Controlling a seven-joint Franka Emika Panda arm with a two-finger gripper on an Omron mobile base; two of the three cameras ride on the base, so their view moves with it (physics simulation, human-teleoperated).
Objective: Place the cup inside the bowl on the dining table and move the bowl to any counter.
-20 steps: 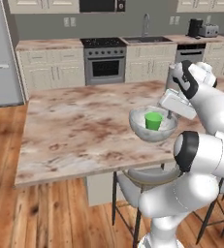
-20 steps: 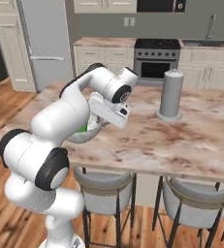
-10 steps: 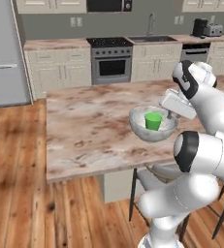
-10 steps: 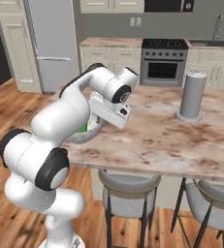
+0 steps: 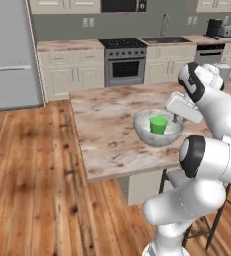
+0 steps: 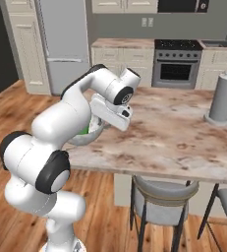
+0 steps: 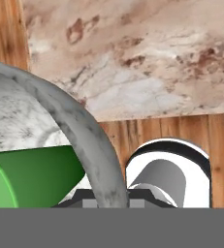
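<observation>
Left base view gives us the bowl [image 5: 157, 129] raised above the near part of the dining table [image 5: 107, 125], with the green cup [image 5: 158, 124] standing upright inside it. Our gripper [image 5: 176, 118] meets the bowl's right rim, its jaws drawn close and pinching that rim between them. From the hand view, we see the grey rim of the bowl [image 7: 79, 131] curving down to the fingers, the cup [image 7: 33, 173] just to its left inside the bowl, and the marble tabletop [image 7: 142, 58] and wood floor [image 7: 167, 128] beyond. A tall grey cylinder [image 6: 222, 99] stands on the table, well apart from the bowl [image 6: 90, 135].
</observation>
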